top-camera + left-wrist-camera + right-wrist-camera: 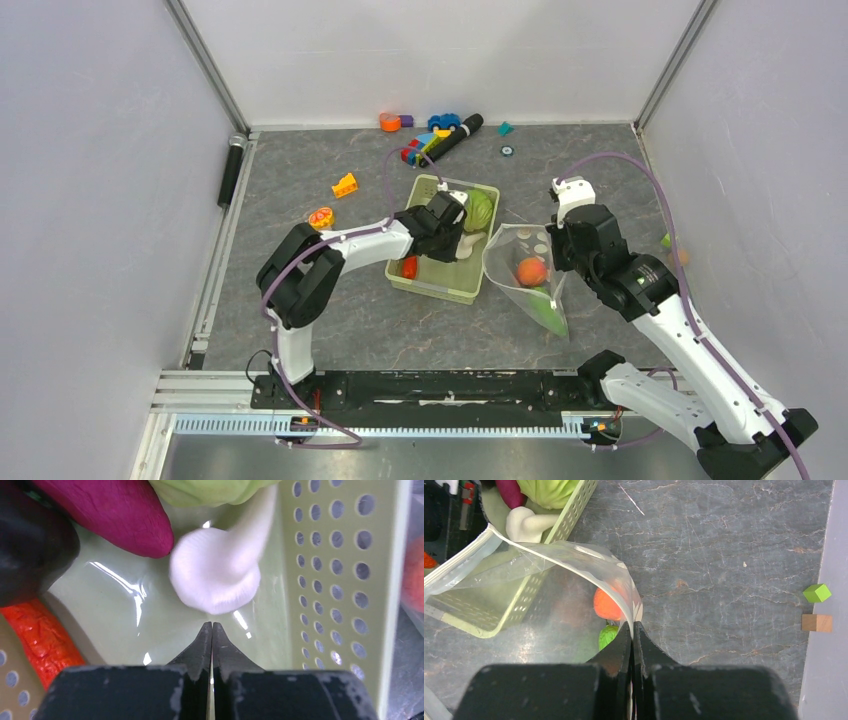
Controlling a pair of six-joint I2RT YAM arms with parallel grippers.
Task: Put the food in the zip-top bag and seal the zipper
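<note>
The left tool (212,630), closed tight on nothing inside the basket (395,605), has the white piece (215,580) just ahead, stem slanting away rightward; the right tool (632,627) pinches the zip-top bag (549,565) rim, mouth gaping leftward, peach (606,605) just beyond its tips

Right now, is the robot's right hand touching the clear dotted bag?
Touching. The right wrist view shows the right hand shut on the zip-top bag, with the rim of the plastic pinched between its two fingertips.
</note>
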